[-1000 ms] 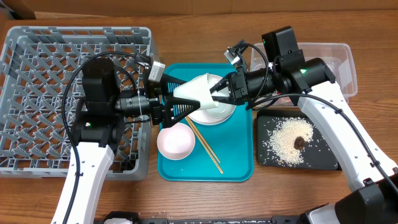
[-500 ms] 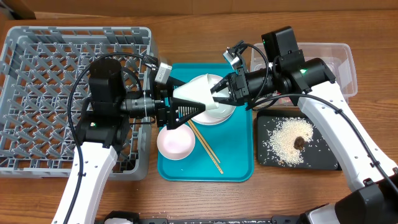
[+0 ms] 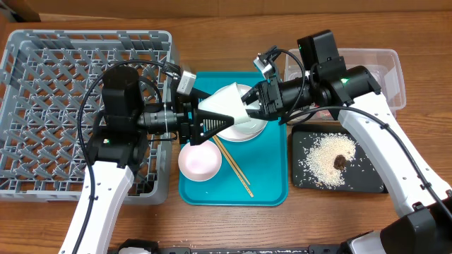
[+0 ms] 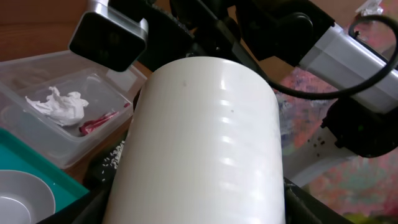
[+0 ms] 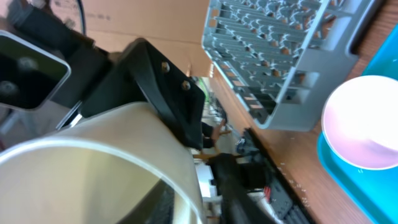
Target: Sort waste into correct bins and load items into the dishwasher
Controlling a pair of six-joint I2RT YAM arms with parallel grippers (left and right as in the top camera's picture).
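Both arms reach level toward each other above the teal rectangular plastic tray (image 3: pixel 268 176), meeting at the small white cup (image 3: pixel 227 102), which is held aloft. The left gripper (image 3: pixel 222 111) clasps its sides (jaws closer in than a second ago). Whether the right gripper (image 3: pixel 248 107) grips it cannot be told.

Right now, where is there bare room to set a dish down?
The dish rack is bare across its left and far cells. The teal tray is free in its near-right corner, past the chopsticks. Crowded: the tray's far half under the white cup, and by the pink bowl.
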